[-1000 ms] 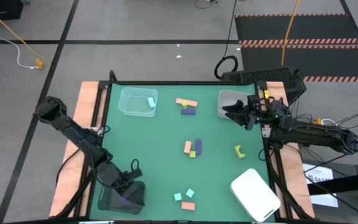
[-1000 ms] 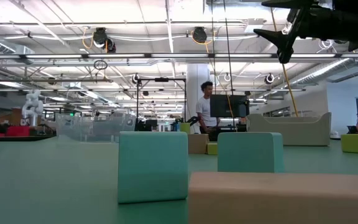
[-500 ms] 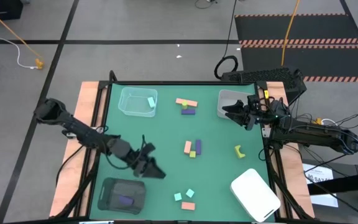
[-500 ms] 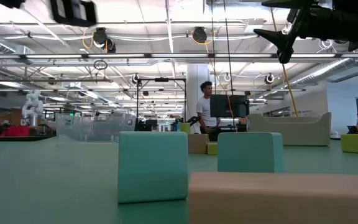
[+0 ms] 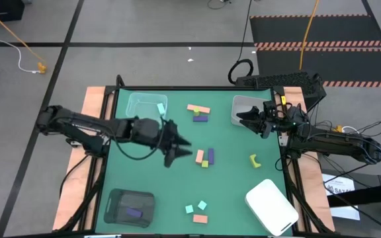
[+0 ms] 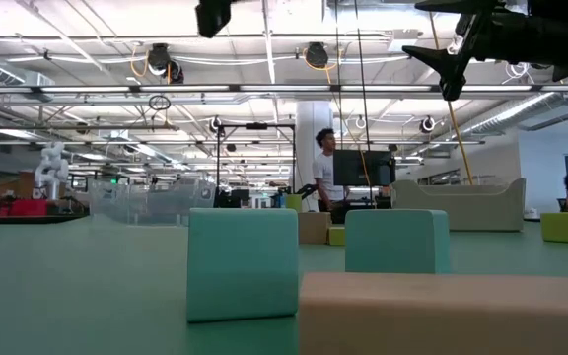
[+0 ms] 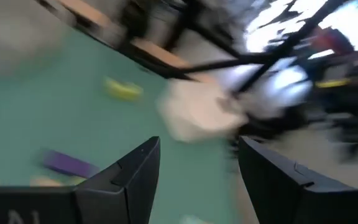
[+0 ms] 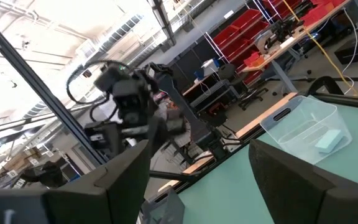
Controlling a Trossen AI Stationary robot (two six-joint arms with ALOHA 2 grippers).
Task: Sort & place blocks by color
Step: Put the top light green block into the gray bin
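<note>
My left gripper (image 5: 175, 149) has swung from the dark tray (image 5: 114, 200), purple block (image 5: 133, 213) dropped inside, and hovers open, empty, beside the salmon-pink block (image 5: 200, 156), the far cluster likely next.

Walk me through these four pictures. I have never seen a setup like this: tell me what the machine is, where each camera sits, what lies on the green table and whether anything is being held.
It is a robot with two dark arms at a green table. One picture looks straight down, one looks level across the tabletop, and two come from cameras on the wrists.

The left claw hangs open and empty over the middle, beside a pink, yellow-green and purple cluster of blocks. The right claw, open and empty too, waits over the white tray.

Also on the table: a clear tray with a teal block, a dark tray with a purple block, a white lid, and more loose blocks.
</note>
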